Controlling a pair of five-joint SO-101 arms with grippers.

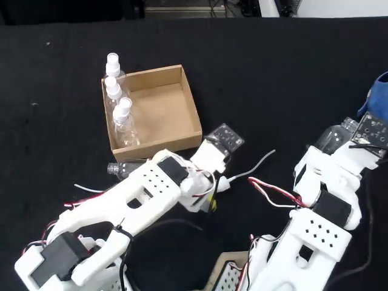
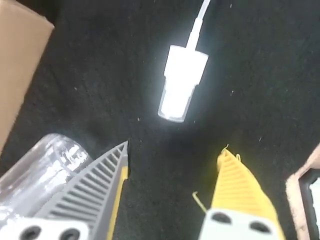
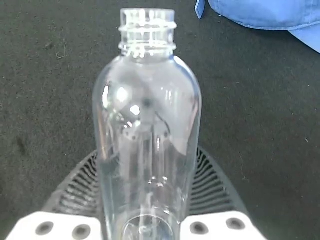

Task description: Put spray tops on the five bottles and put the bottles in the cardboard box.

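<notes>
- Three capped bottles [image 1: 124, 118], each with a white spray top fitted, stand in a row along one wall of the cardboard box [image 1: 182, 103]. I judge these three finished.
- A fourth bottle [image 1: 120, 168], with no top, lies on its side on the black table [image 1: 273, 73] just outside the box's near wall. It is partly under my left arm [image 1: 139, 194].
- A fifth bottle [image 3: 147, 125], clear with a bare threaded neck, is pinched in my right gripper [image 3: 146, 175]. The ribbed jaws press on its sides and its neck points away from the arm. In the high view it sits at the far right, well apart from the box.
- One loose spray top [image 2: 181, 85], with a thin dip tube, lies on the table between the two arms.
- My left gripper [image 2: 175, 150] hovers just short of that top, fingers spread and holding nothing. The fourth bottle lies beside its grey finger.
- By my judgement, two bottles need tops and boxing, so the task is a little past halfway.
</notes>
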